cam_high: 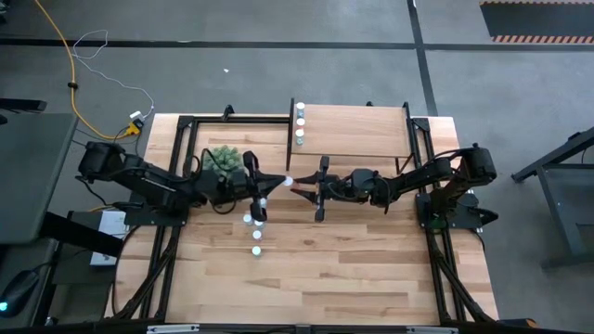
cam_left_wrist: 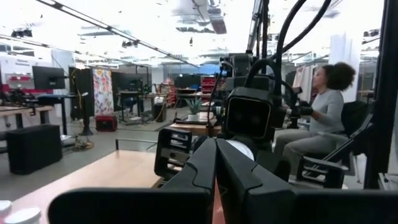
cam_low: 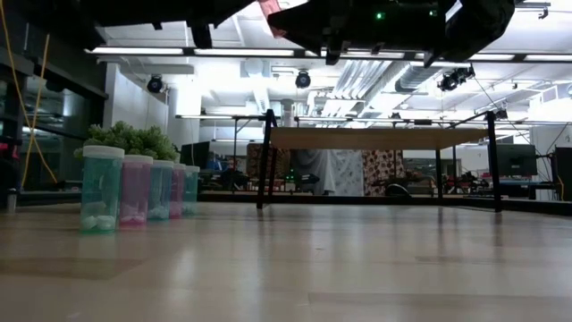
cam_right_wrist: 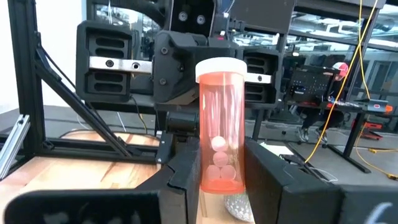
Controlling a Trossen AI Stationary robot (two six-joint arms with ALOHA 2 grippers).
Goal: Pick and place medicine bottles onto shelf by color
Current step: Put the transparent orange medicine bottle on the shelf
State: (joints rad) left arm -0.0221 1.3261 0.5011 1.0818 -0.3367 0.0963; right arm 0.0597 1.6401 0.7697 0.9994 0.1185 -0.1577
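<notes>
Pink bottle held mid-air over table centre.
We see the pink-orange medicine bottle with white cap [cam_right_wrist: 220,127] upright, clamped by the right gripper [cam_high: 316,188]; left gripper [cam_high: 263,179] just beside it, jaws fully closed, empty. Five bottles in a row [cam_low: 134,188] stand on the striped wooden table [cam_high: 353,269]; light-wood shelf [cam_high: 357,130] behind.

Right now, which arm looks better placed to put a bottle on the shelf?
The right: its end effector holds an orange-pink bottle upright above the table. The left end effector is shut and empty.
</notes>
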